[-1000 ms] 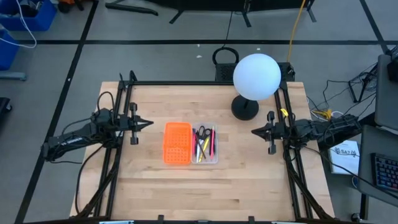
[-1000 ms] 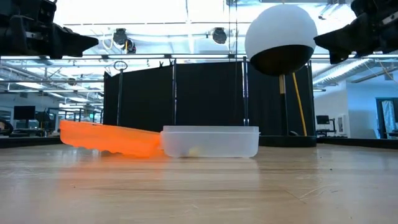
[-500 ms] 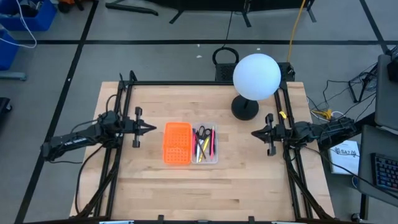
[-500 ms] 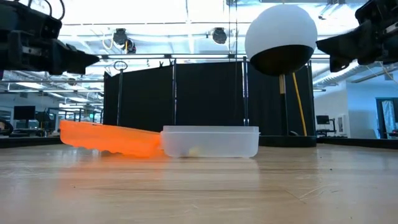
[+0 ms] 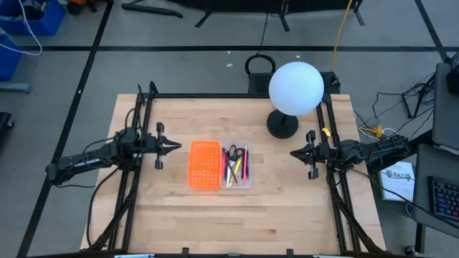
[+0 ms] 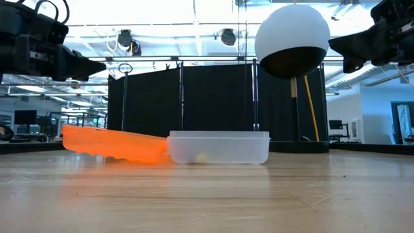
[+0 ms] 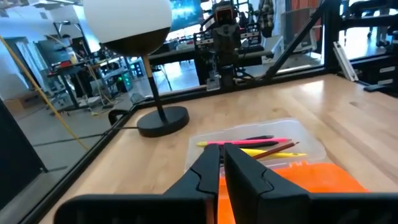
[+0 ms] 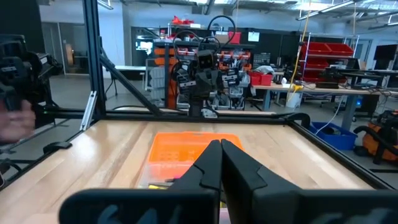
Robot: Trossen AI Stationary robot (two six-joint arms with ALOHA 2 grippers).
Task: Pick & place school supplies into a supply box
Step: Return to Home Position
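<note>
The clear supply box point(image 5: 237, 165) stands on the table's middle, also in the low view point(image 6: 218, 147). In it lie black-handled scissors point(image 5: 232, 153) and yellow, pink-red and dark pens point(image 5: 239, 167); the pens show in the left wrist view point(image 7: 255, 146). An orange perforated panel point(image 5: 204, 165) leans with its right edge against the box. My left gripper point(image 5: 174, 146) is very slightly open and empty, raised left of the panel. My right gripper point(image 5: 293, 152) is shut and empty, raised right of the box.
A lamp with a white globe point(image 5: 295, 87) and a black base point(image 5: 282, 125) stands at the far right of the table. Black frame rails point(image 5: 143, 122) run along the table's left and right sides. Bare wood lies near the front edge point(image 5: 237, 222).
My left gripper has moved toward the table's right, nearer the orange panel, and gone a little lower, starting to open. My right gripper has dipped slightly. The box, panel and supplies have stayed still.
</note>
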